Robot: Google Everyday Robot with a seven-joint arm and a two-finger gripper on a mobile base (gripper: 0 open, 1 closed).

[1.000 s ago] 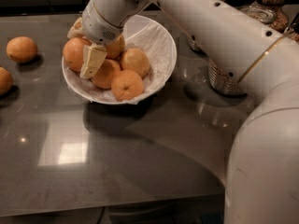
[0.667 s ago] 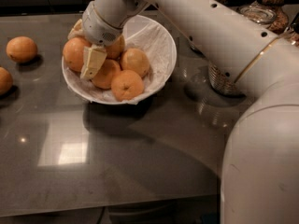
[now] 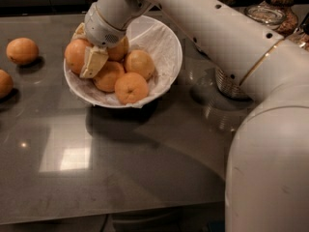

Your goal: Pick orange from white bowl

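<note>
The white bowl (image 3: 166,38) with a crinkled paper lining stands at the back left of the dark table and holds several oranges. The orange (image 3: 74,55), the deepest reddish one, lies at the bowl's left rim. My gripper (image 3: 88,57) reaches down into the bowl from the upper right and sits right against this orange, its cream tip on the orange's right side. Paler oranges (image 3: 131,87) lie beside it in the bowl.
Two loose oranges lie on the table to the left, one (image 3: 21,50) further back and one (image 3: 4,83) at the frame's edge. Glass jars (image 3: 264,14) stand at the back right. My white arm fills the right side over a ribbed glass jar.
</note>
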